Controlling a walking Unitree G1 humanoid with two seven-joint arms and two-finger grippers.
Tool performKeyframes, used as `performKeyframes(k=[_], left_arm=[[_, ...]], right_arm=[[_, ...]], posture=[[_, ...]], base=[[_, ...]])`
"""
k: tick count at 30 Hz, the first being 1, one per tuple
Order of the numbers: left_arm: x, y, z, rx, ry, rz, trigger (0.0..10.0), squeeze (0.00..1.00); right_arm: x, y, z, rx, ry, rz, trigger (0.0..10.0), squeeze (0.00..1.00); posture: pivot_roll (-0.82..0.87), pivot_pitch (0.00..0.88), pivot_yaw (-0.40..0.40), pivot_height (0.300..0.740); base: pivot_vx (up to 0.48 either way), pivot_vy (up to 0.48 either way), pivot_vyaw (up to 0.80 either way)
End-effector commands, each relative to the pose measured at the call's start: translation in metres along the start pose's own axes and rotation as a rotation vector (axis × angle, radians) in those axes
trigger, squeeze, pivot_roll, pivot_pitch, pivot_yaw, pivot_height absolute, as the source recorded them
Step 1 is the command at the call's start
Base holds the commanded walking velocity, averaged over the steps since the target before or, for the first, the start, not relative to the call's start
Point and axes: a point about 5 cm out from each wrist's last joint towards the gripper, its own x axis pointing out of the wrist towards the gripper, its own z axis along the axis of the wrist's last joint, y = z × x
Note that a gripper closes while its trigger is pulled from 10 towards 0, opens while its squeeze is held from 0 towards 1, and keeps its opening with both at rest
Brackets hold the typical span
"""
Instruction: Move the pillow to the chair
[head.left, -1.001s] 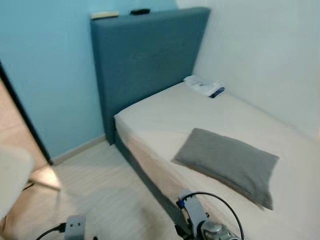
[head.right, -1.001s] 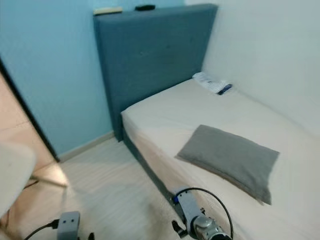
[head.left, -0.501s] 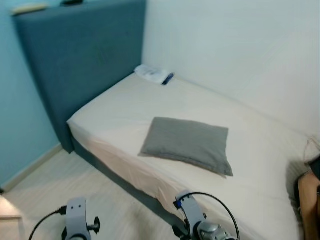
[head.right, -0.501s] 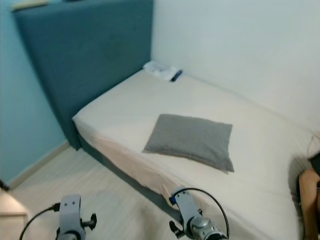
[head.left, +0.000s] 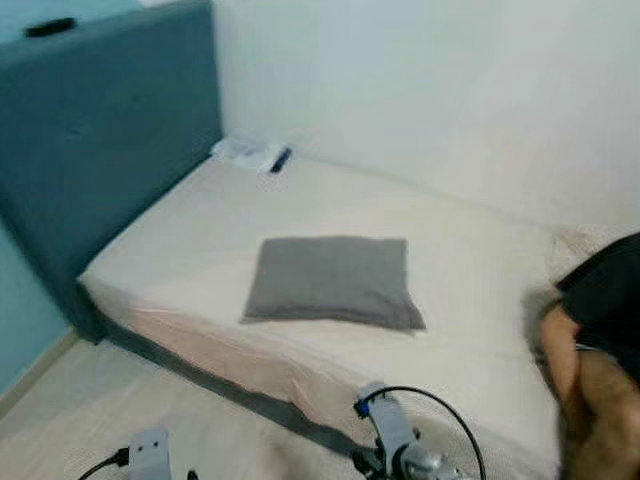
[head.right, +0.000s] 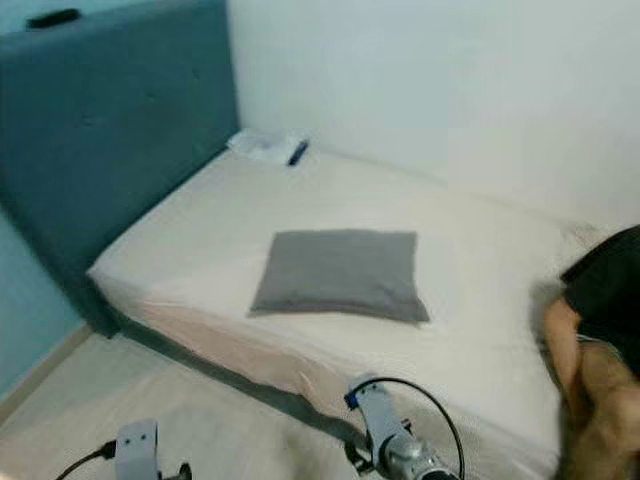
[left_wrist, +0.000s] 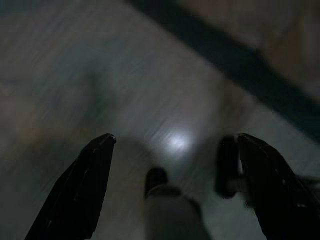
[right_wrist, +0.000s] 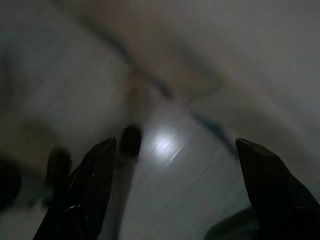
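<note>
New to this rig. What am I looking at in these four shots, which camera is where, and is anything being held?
This is a humanoid robot that walks around a home. The two wide shots come from a stereo camera on its head, looking down at a cream-sheeted bed with a dark blue padded headboard.

A flat grey rectangular pillow, the thing it must carry to a chair, lies untouched in the middle of the bed. A small white and blue bundle sits near the headboard, and a person's arm shows at the right edge.

The two dark shots come from wrist cameras looking along each arm's black fingers. The left pincer and right pincer both hang open over pale wood flooring, holding nothing.
</note>
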Motion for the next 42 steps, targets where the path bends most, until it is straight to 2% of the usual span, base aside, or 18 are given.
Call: performKeyframes(k=[1,4,8,15,21,28,42], left_arm=[[-0.003,0.004,-0.007,0.0,0.011,0.007,10.0,0.0],[-0.002,0.004,-0.004,-0.004,-0.001,0.003,10.0,0.0],[0.001,0.002,0.005,0.007,-0.024,-0.007,10.0,0.0],[0.002,0.001,0.009,0.007,-0.037,-0.011,10.0,0.0],[0.001,-0.001,0.006,0.013,-0.031,-0.02,10.0,0.0],[0.0,-0.005,0.003,0.023,-0.024,-0.041,10.0,0.0],[0.002,-0.01,0.008,0.074,-0.044,-0.065,10.0,0.0]], right_arm=[[0.002,0.004,0.023,0.075,-0.101,0.027,10.0,0.0],[0.003,0.008,0.047,0.128,-0.19,0.068,10.0,0.0],[0.004,0.016,0.067,0.11,-0.252,0.121,10.0,0.0],[0.004,0.016,0.069,0.09,-0.253,0.123,10.0,0.0],[0.003,0.016,0.07,0.112,-0.273,0.143,10.0,0.0],[0.002,0.013,0.08,0.106,-0.299,0.128,10.0,0.0],[0.001,0.008,0.09,0.169,-0.333,0.103,10.0,0.0]], posture=[[0.01,0.065,-0.095,0.74],[0.01,0.065,-0.095,0.74],[0.01,0.066,-0.096,0.74],[0.01,0.068,-0.097,0.74],[0.0,0.062,-0.098,0.74],[-0.01,0.048,-0.09,0.74],[-0.01,0.056,-0.076,0.74]], base=[[0.247,0.0,0.0],[0.282,0.0,0.0],[0.361,0.0,0.0],[0.377,0.0,-0.11],[0.369,0.0,-0.26],[0.0,0.0,0.0],[0.0,0.0,-0.76]])
